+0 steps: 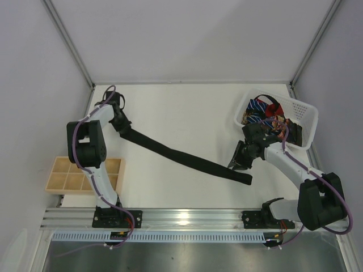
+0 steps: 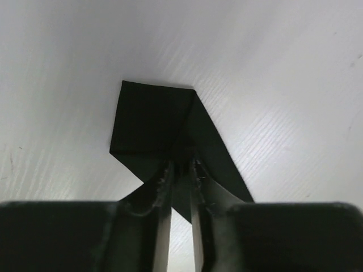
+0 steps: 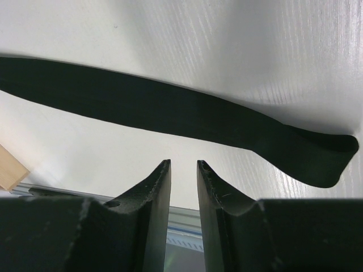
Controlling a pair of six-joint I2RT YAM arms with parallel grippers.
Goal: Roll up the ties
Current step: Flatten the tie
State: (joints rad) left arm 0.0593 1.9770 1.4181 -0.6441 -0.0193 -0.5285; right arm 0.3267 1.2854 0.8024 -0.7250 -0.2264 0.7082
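Black tie (image 1: 181,155) is lying flat on the desk (image 1: 187,107), long axis running diagonally from far-left to near-right, near-right end folded over. Left end effector (image 1: 122,126) is sitting at the far-left tip, jaws a slit apart; can't tell if it's clamping. Right end effector (image 1: 235,164) is hovering by the near-right end, jaws parted, holding nothing. Other ties (image 1: 264,110) are sitting in the basket (image 1: 303,113).
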